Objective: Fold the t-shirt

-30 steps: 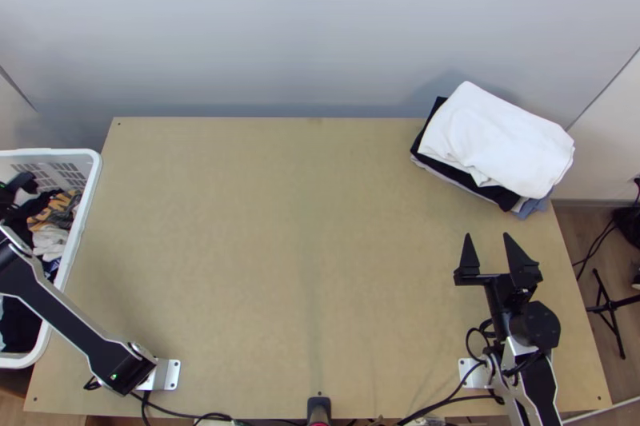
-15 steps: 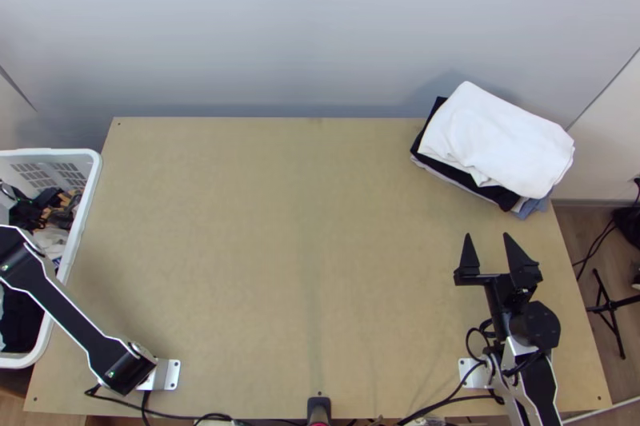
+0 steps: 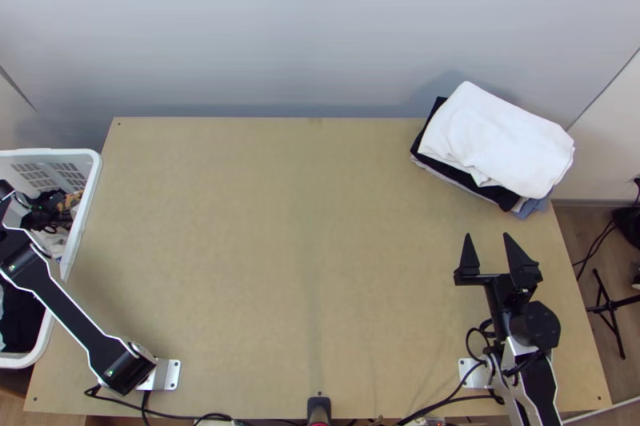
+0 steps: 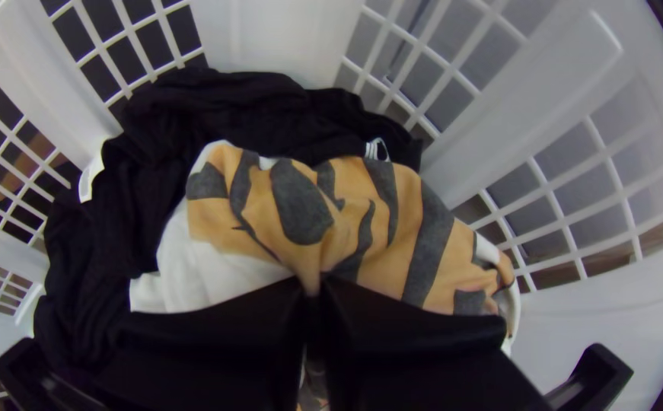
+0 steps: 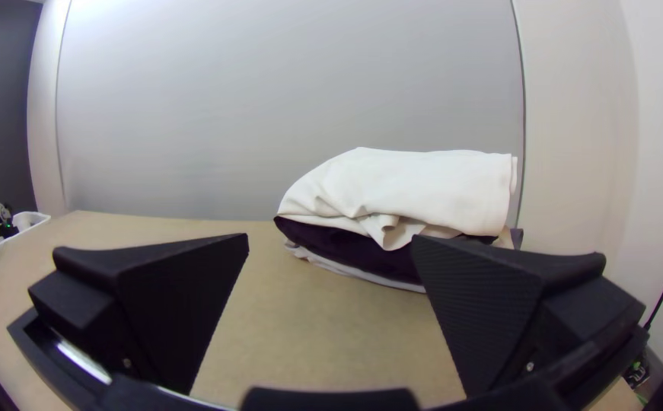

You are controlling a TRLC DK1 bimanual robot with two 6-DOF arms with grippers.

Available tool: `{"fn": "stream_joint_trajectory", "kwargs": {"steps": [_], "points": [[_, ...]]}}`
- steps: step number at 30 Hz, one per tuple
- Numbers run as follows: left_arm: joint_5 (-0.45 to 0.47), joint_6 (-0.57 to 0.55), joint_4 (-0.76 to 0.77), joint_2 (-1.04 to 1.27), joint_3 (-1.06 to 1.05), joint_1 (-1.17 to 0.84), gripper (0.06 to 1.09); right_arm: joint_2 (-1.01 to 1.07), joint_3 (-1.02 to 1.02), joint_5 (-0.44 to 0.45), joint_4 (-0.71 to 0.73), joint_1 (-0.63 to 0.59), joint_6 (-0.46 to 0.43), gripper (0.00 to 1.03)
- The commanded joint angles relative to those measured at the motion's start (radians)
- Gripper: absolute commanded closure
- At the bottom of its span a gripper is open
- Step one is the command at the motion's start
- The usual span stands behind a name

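Pinching a gathered fold of the orange, white and dark-grey striped t-shirt [image 4: 304, 202], the left gripper [image 3: 42, 214] is down inside the white laundry basket [image 3: 95, 178] at the table's left side. In its wrist view the left gripper [image 4: 312, 288] has its fingertips drawn together, with creases running out from them through the cloth. The t-shirt lies bunched in the basket, partly over a crumpled black garment [image 4: 247, 99], with the basket's lattice walls around both. Across the light wooden table [image 3: 280, 266], the right gripper [image 3: 488, 239] has its two fingers spread wide apart, pointing towards a stack at the far right corner. There a folded white cloth [image 3: 496, 142] lies on top of a folded black cloth [image 3: 502, 197], with a blue-grey cloth [image 3: 531, 209] poking out underneath
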Motion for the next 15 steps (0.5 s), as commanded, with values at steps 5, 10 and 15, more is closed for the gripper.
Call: {"fn": "stream_joint_trajectory", "kwargs": {"steps": [5,10,15], "points": [[0.090,-0.070,-0.082,-0.278,-0.023,0.018,1.05,0.000,-0.001,0.000,0.000,0.000,0.000,0.04],[0.183,-0.108,-0.178,-0.543,-0.032,0.015,1.05,0.000,-0.001,0.000,0.000,0.000,0.000,0.04],[0.289,-0.126,-0.279,-0.826,-0.114,-0.009,1.05,0.000,-0.001,0.000,0.000,0.000,0.000,0.04]]}}
